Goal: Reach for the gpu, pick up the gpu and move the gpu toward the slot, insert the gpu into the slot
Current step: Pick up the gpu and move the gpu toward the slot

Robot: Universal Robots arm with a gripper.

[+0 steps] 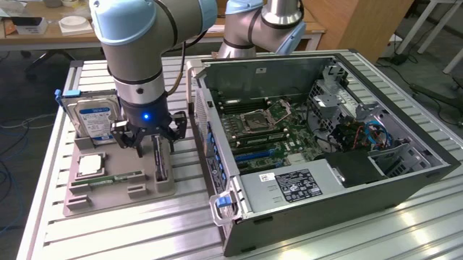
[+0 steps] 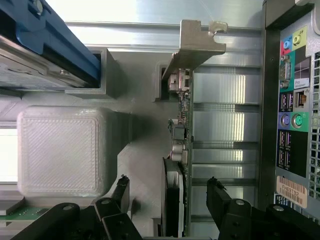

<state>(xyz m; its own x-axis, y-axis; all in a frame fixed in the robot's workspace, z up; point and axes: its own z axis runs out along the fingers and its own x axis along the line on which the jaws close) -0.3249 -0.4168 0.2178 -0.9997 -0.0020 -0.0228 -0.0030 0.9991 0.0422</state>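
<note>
**Over the holder tray (image 1: 108,197): open jaws straddle the gpu (image 1: 160,163)**

On this grey printed tray, the gpu stands on its long edge in a groove with its silver bracket (image 2: 197,45) at one end. This leaves both faces free for a pinch from above. The gripper (image 1: 148,142) hangs directly over it, jaws spread wide and holding nothing, with one finger (image 2: 121,192) on each side of the card. The pads do not touch it yet. On the same tray sit a hard drive (image 1: 94,116) and a green memory stick (image 1: 108,179). To the exterior view's right, the open computer case (image 1: 405,187) lies on its side, its blue slot (image 1: 253,156) facing up with nothing seated in it.
</note>
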